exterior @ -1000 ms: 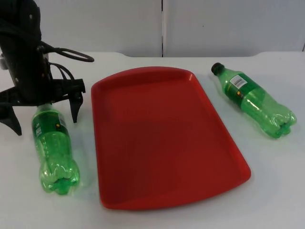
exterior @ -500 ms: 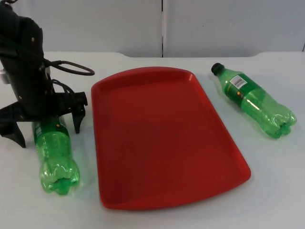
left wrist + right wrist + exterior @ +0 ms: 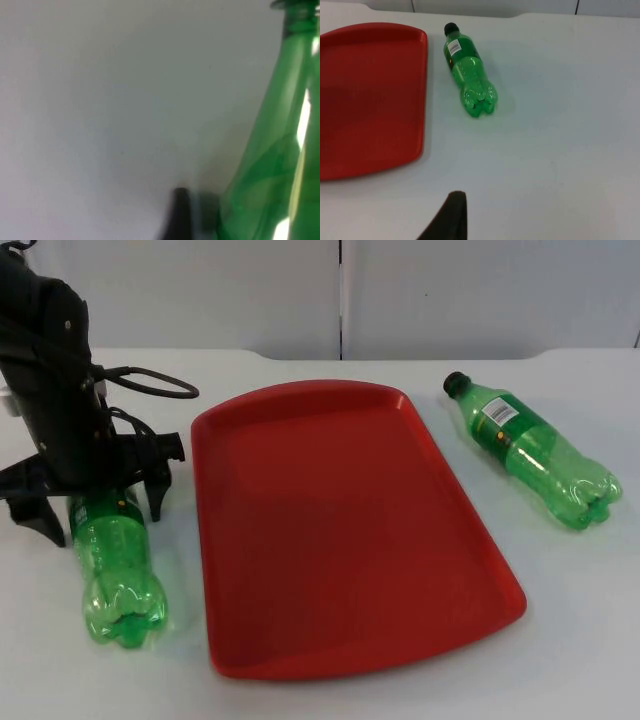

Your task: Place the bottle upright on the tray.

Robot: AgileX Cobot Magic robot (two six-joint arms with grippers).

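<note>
A green bottle (image 3: 114, 562) lies on its side on the table left of the red tray (image 3: 340, 520), base toward the front edge. My left gripper (image 3: 103, 503) is open and straddles its neck end, one finger on each side. In the left wrist view the bottle's green neck and shoulder (image 3: 270, 150) rise beside a black fingertip (image 3: 177, 212). A second green bottle (image 3: 533, 449) with a black cap lies on its side right of the tray; the right wrist view has that bottle (image 3: 467, 83) and the tray (image 3: 367, 95) beyond one black fingertip (image 3: 451, 215).
The white table ends at a grey partition wall (image 3: 340, 295) behind the tray. Open table surface stretches in front of the tray and to the far right.
My left gripper has come down and forward over the left bottle's neck end, its fingers now lower beside the bottle. Both bottles and the tray have stayed put.
</note>
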